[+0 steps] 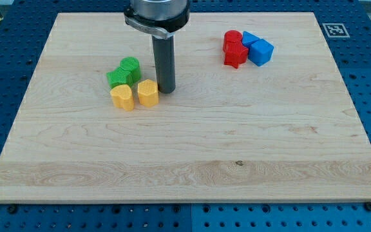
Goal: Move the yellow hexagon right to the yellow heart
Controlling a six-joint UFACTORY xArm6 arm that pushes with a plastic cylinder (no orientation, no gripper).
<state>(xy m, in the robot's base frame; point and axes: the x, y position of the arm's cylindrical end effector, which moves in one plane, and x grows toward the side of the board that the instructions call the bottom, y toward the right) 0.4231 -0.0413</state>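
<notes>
Camera view: my tip (pixel 166 89) touches yellow plastic hexagon (pixel 148 93) from the view's right; yellow plastic heart (pixel 122 97) just left. No jaws fitted.

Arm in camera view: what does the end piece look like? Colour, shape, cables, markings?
A straight dark grey cylindrical rod, ending in my tip, hangs from a wider round collar, dark with a lighter metallic rim. No cables or markings show. The arm above is cropped by the view's top.

Matt pale wooden board (pixel 237 148); smooth dark rod (pixel 165 61), plastic-looking yellow hexagon (pixel 148 93).
</notes>
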